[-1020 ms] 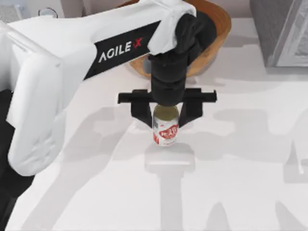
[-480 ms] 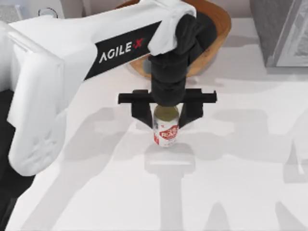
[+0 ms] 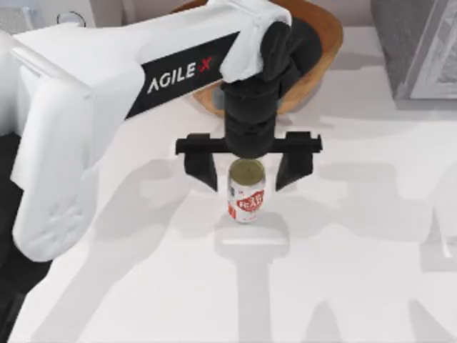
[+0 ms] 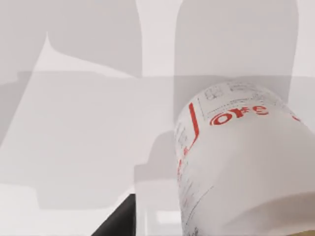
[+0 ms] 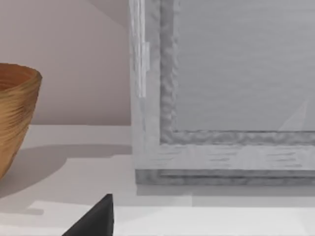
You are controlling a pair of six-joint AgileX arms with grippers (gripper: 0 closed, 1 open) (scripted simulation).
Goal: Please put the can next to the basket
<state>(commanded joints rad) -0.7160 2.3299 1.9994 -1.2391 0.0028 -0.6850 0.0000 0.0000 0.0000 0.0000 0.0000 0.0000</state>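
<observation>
Nearby, ribbed woven basket [image 3: 325, 53], cylindrical can [image 3: 246, 191]

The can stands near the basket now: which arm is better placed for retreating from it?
Left. The left gripper straddles the upright can with fingers open, just in front of the basket.

The can [image 3: 246, 191] is small and white, with a red label and a pale gold top. It stands straight up on the bench, near the middle. The basket [image 3: 325, 53] is big, round and orange-brown. It sits at the far edge, near the can but not touching it.
</observation>
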